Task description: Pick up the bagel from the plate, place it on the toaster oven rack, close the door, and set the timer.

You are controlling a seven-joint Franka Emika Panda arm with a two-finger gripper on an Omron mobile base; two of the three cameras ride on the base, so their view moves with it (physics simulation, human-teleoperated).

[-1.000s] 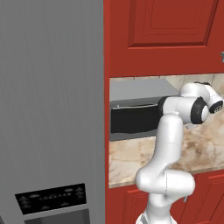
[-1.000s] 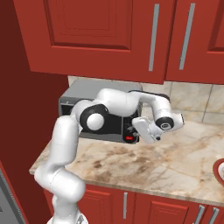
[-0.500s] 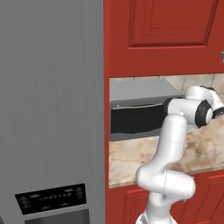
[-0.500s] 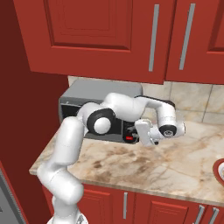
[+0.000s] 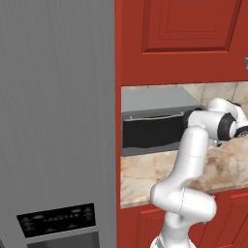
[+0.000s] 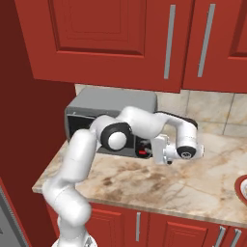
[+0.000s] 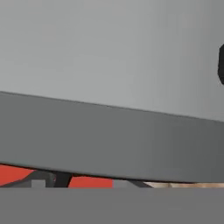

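Door [image 5: 152, 131]: shut, upright on grey oven [image 6: 113, 102]. Hand [image 6: 157, 149]: at oven's knobs [image 6: 141, 152]; opening apparently hidden, cannot tell.

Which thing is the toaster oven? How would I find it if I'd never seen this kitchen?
Look under the red cabinets, where the marble counter meets the wall. The toaster oven is the grey box standing there at the left end, near the tall grey fridge. Nothing else on the counter is a grey box with a dark glass door.
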